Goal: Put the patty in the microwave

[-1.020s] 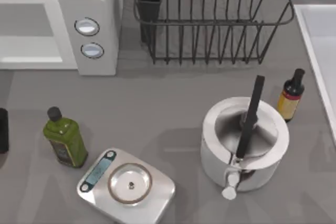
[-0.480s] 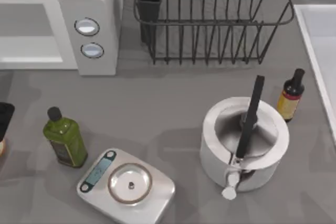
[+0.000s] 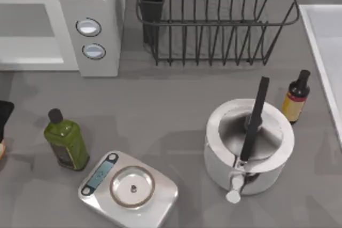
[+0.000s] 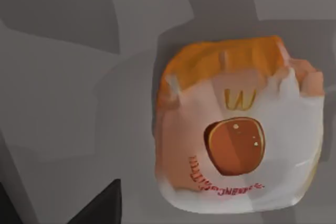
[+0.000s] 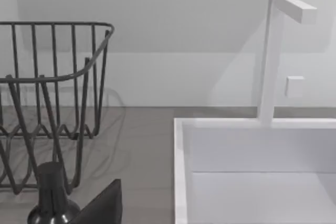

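A grey table is seen from above. At its far left stands the white microwave (image 3: 59, 25), its door side open onto a grey cavity, with two round silvery-blue buttons (image 3: 88, 27) stacked on its side panel. To its right, along the back, sits a black wire dish rack (image 3: 214, 20) with a dark cup-shaped holder at its left corner. At the table's far left edge the left gripper (image 3: 3, 118) shows as a dark sliver, with a sliver of the patty (image 3: 1, 148) just below it; whether its fingers are apart or together cannot be told. In the left wrist view, the patty (image 4: 236, 129) lies flat on the grey surface, an orange piece in a pale whitish wrapper with a round brown mark and red lettering, and a dark fingertip (image 4: 100, 205) sits at the frame's corner apart from it. Near the patty stands a green bottle (image 3: 65, 141) with a black cap, and beside that a silver kitchen scale (image 3: 128, 188). Towards the right is a white round pot (image 3: 248, 145) with a black utensil (image 3: 255, 118) leaning in it, and a small dark-capped sauce bottle (image 3: 295, 97) just beyond. A white sink (image 3: 326, 41) runs along the right edge. The right wrist view shows the rack, the sink and a white tap (image 5: 275, 56).
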